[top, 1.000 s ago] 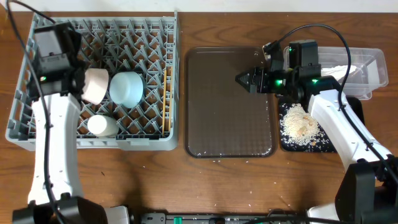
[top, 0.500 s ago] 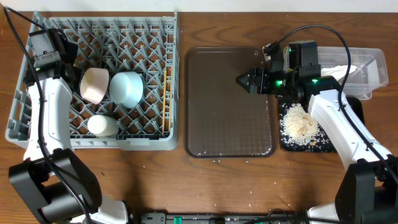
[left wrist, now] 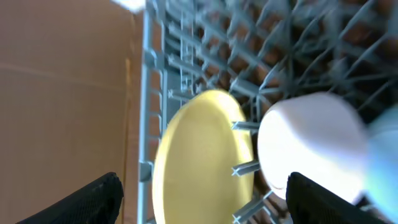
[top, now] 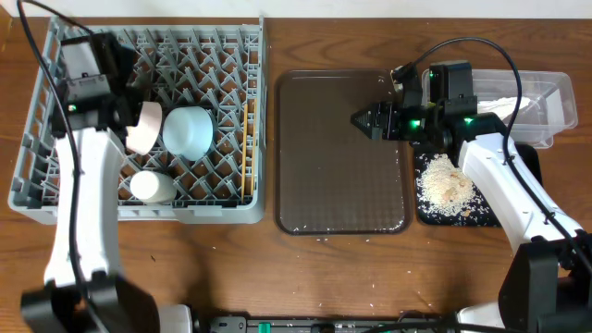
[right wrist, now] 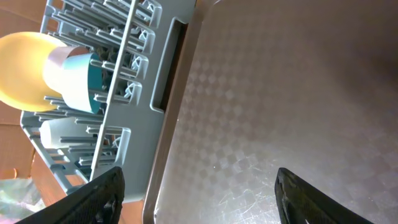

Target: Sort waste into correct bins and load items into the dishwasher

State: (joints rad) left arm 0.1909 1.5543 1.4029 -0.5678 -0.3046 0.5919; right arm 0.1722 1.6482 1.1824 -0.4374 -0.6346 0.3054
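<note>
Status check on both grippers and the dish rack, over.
Left gripper open above dish rack. Right gripper open over brown tray. Yellow plate, white bowl, blue bowl, cup racked. No obstruction seen.

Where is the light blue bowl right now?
In the overhead view, the light blue bowl sits in the grey dish rack at the left, beside the white bowl, with the small white cup nearby.

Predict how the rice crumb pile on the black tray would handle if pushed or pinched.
Likely scatters rather than slides whole: the rice pile is loose grains, with strays spread over the black tray. Probably light and hard to pinch. The heaped centre looks clumped, so part may move as a lump.
</note>
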